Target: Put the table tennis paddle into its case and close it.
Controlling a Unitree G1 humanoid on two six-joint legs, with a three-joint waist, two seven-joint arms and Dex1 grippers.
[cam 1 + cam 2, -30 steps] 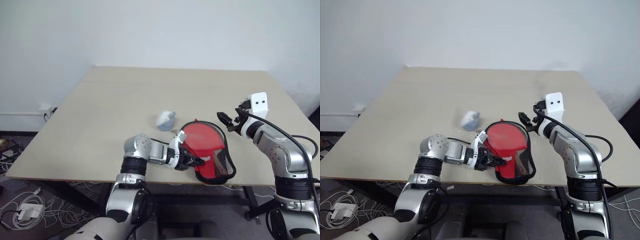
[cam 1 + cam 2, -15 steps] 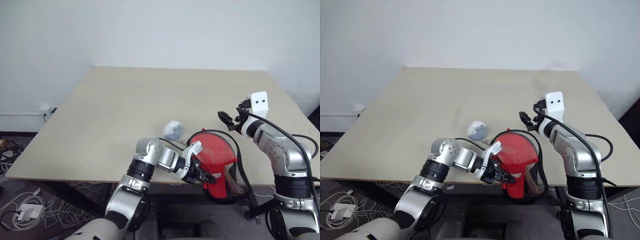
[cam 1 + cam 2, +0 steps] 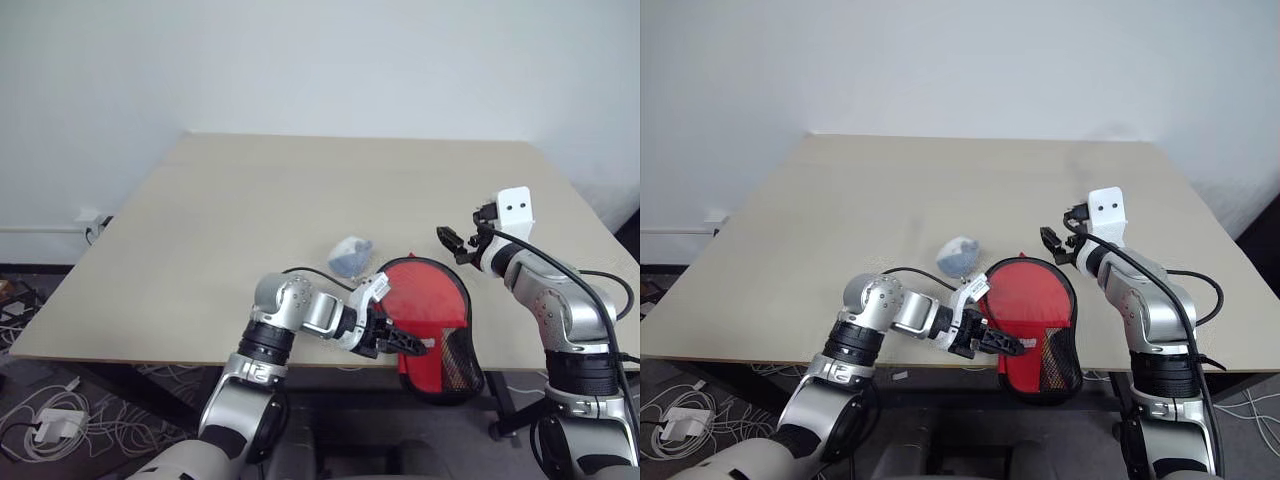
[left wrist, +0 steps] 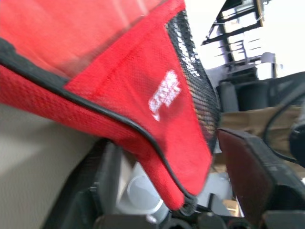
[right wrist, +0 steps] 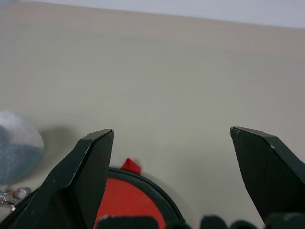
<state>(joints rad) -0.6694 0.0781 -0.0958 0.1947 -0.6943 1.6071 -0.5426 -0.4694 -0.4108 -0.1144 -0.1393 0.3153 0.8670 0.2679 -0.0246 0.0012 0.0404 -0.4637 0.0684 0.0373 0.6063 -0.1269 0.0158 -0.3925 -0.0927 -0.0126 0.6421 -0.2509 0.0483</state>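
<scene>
**Case hangs over the near edge, left jaws standing around its narrow end**

The case [image 3: 432,322] lies on the surface [image 3: 250,220] at its near edge, between the two arms. Its round end rests on the wood; its narrow end with the black mesh patch droops past the edge, so the long axis runs from the surface out toward the robot. No paddle is visible apart from the case; whether it is inside cannot be told, nor how far the zip is drawn.

The left gripper [image 3: 400,343] reaches in from the left and is the nearer one. In the left wrist view the case's narrow end sits between its jaws, which stand apart with a gap on one side, so no firm grip shows. The right gripper [image 3: 452,243] hovers just beyond the round end, jaws wide apart and holding nothing.

A grey-white plush lump [image 3: 348,256] sits just beside the case, farther in.

Judged from this, any closing pull would run along that long axis, and the left arm is better placed.
</scene>
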